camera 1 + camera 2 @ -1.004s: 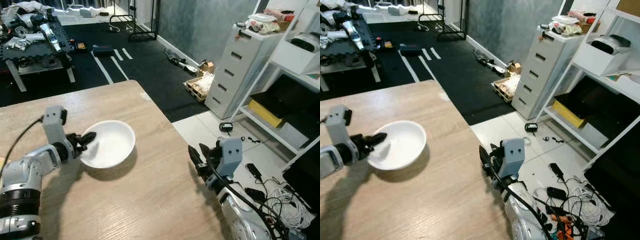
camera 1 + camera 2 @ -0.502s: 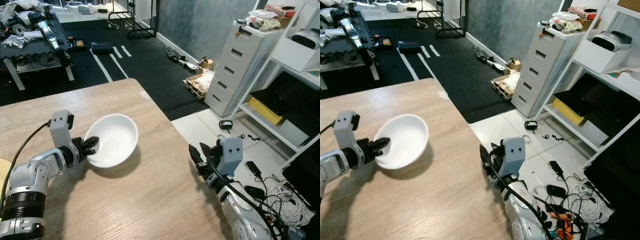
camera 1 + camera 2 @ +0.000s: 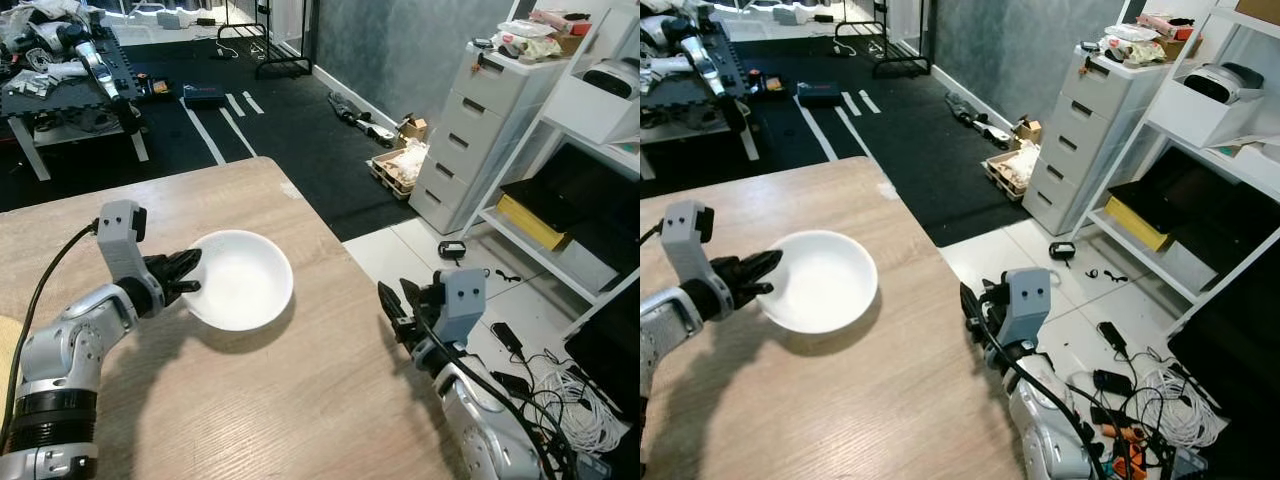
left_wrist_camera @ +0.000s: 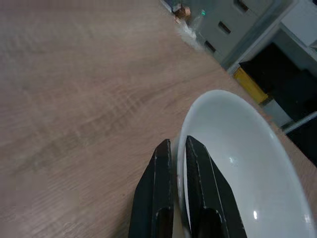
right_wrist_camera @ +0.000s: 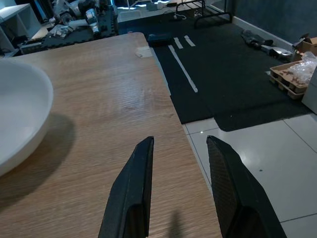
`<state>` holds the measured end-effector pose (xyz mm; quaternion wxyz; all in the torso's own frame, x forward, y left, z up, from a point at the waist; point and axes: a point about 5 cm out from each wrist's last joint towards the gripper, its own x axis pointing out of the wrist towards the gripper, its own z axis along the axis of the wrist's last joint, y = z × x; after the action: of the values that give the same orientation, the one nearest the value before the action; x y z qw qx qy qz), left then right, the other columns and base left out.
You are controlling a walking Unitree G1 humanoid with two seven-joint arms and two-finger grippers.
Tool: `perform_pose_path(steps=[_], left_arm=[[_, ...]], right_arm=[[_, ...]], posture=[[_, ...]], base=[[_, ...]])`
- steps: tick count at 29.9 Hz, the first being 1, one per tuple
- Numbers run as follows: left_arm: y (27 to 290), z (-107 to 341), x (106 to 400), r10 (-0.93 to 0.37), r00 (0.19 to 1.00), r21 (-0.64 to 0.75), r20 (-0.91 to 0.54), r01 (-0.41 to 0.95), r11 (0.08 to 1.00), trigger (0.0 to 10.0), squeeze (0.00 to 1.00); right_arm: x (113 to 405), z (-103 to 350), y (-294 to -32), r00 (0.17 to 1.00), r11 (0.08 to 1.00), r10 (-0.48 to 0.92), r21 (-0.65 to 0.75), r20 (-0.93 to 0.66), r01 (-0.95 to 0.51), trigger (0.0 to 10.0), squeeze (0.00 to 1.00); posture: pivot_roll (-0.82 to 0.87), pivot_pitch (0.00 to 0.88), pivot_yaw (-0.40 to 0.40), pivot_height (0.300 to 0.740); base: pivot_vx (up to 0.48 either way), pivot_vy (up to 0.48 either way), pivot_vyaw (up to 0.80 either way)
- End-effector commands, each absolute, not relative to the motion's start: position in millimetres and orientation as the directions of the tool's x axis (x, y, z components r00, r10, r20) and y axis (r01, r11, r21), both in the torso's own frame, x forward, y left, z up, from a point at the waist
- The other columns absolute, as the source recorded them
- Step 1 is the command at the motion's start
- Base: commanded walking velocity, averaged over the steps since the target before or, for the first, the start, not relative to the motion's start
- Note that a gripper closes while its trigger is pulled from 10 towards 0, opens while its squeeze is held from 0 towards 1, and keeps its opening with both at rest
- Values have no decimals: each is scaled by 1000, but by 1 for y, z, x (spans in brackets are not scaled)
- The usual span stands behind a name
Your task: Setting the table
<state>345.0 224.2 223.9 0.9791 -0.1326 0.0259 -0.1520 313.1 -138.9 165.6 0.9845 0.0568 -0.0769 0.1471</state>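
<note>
The left gripper is pinching the near rim of a white bowl, 1 finger inside the wall and 1 outside, as the left wrist view is showing, its 2 fingers closing on the thin edge. The bowl is sitting above the wooden table, toward the table's right edge, its shadow falling just beneath it, so whether it is resting or hanging slightly clear is hard to tell. The bowl is looking rigid, glossy and probably ceramic, so it is likely handling as a stiff, fairly slippery and breakable piece; the rim is offering the only practical hold, and a grip on 1 side is likely letting it tilt. The right gripper is hanging off the table's right edge over the floor, its 2 fingers spreading apart and holding nothing
</note>
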Motion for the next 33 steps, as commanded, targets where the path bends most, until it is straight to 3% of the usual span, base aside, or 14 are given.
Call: perform_pose_path(steps=[1, 3, 4, 9, 11, 13, 18, 19, 26, 27, 33], left_arm=[[220, 231, 342, -299, 953, -233, 42, 300, 925, 0, 0], [216, 244, 338, -295, 948, -204, 118, 314, 927, 0, 0], [211, 252, 333, -315, 935, -204, 163, 344, 917, 10000, 0], [197, 265, 318, -377, 892, -191, 250, 427, 884, 10000, 0], [185, 270, 310, -419, 864, -119, 281, 464, 878, 10000, 0], [178, 273, 307, -431, 852, -60, 297, 467, 882, 10000, 0], [170, 279, 305, -441, 836, 27, 325, 458, 888, 10000, 0], [167, 281, 305, -444, 832, 64, 332, 449, 891, 10000, 0], [163, 290, 298, -446, 815, 120, 370, 434, 893, 10000, 0], [163, 291, 297, -449, 812, 123, 373, 437, 891, 10000, 0], [159, 292, 294, -468, 798, 118, 379, 460, 880, 10000, 0]], right_arm=[[313, 162, -144, 951, 956, 266, 82, 158, -281, 10000, 0], [313, 164, -145, 951, 957, 261, 83, 165, -277, 10000, 0], [313, 165, -145, 951, 957, 257, 89, 172, -275, 10000, 0], [313, 171, -142, 946, 943, 256, 167, 198, -289, 10000, 0], [310, 183, -132, 918, 863, 311, 331, 247, -382, 10000, 0], [305, 194, -121, 874, 776, 381, 410, 302, -479, 10000, 0], [299, 207, -103, 803, 666, 474, 449, 363, -596, 10000, 27], [298, 208, -99, 791, 650, 491, 451, 365, -612, 10000, 1000], [301, 203, -94, 792, 647, 510, 458, 336, -610, 10000, 1000], [302, 202, -95, 795, 647, 507, 463, 332, -606, 10000, 0], [301, 202, -94, 787, 618, 528, 491, 320, -614, 10000, 0]], posture=[[105, 105, 14, 740], [107, 102, 16, 740], [108, 102, 15, 740], [108, 102, 15, 740], [115, 100, 8, 740], [115, 100, 8, 740], [117, 93, 4, 740], [117, 93, 4, 740], [131, 83, -6, 740], [132, 83, -7, 740], [136, 80, -6, 740]], base=[[0, 0, 0], [0, 0, 0], [0, 0, 0], [0, 0, 0], [0, 0, 0], [0, 0, 0], [0, 0, 0], [0, 0, 0], [0, 0, 0], [0, 0, 0], [0, 0, 0]])
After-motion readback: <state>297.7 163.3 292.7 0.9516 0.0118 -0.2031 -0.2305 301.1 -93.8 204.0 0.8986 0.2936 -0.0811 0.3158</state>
